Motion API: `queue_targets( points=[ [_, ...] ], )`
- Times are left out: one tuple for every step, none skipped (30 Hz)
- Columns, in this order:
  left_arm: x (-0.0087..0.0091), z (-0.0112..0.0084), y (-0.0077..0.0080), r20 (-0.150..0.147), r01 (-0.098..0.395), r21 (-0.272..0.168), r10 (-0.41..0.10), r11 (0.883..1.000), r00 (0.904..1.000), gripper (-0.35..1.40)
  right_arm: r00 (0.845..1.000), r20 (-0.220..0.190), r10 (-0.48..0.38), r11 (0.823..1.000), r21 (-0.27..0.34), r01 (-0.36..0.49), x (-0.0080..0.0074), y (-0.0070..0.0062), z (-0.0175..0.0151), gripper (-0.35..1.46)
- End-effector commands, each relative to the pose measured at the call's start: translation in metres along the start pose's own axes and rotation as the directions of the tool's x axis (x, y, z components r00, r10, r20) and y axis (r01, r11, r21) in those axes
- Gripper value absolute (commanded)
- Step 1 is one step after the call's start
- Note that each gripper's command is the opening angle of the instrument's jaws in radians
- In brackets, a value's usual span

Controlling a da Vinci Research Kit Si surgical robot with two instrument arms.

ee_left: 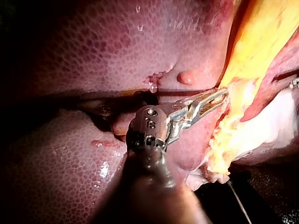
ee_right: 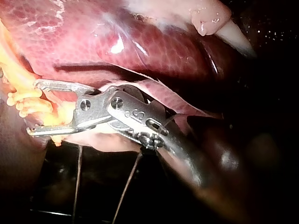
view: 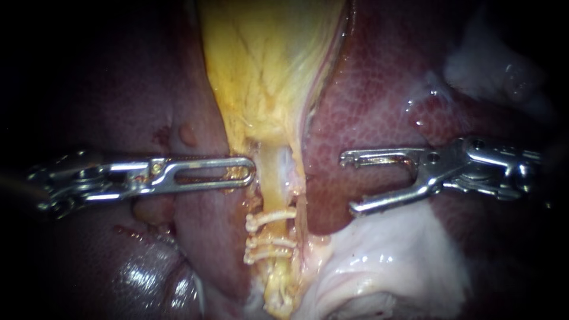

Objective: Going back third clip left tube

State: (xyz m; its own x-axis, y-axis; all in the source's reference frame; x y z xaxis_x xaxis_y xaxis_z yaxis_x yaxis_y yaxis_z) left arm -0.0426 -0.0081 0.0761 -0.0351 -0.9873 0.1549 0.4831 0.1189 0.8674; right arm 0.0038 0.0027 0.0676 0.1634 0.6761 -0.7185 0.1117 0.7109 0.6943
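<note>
Endoscope: three white clips [view: 269, 242] already sit across the pale yellow tube [view: 272, 166]. The right instrument [view: 349, 184] holds its pincer spread and empty over the dark red mottled liver [view: 385, 101], well apart from the tube, so only the retreat looks left. The left instrument [view: 246, 173] has its pincer clenched on yellow tissue, tip at the tube's edge. Left wrist: the left instrument [ee_left: 219, 95] lies closed on yellow tissue, clips hidden. Right wrist: the right instrument [ee_right: 35, 108] gapes empty, with the clipped tube just ahead.
</note>
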Motion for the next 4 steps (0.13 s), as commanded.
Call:
queue_targets(
  points=[
    [-0.0001,-0.0001,0.0,0.0,0.0,0.001,0.0,1.0,1.0,-0.35,1.0,-0.001,0.001,1.0,0.001,-0.001,0.0001,0.0,0.0,0.6],
    [0.0,-0.0001,0.0,0.0,0.0,0.001,0.0,1.0,1.0,-0.35,1.0,-0.001,0.001,1.0,0.001,-0.001,0.0001,0.0,0.0,0.6],
    [0.0,-0.0001,0.0,0.0,0.0,0.001,0.0,1.0,1.0,-0.35,1.0,-0.001,0.001,1.0,0.001,-0.001,0.0001,0.0,0.0,0.6],
    [-0.0001,-0.0001,0.0,0.0,0.0,0.002,0.0,1.0,1.0,-0.35,1.0,-0.001,0.001,1.0,0.001,-0.001,0.0001,0.0,0.0,0.6]
  ],
)
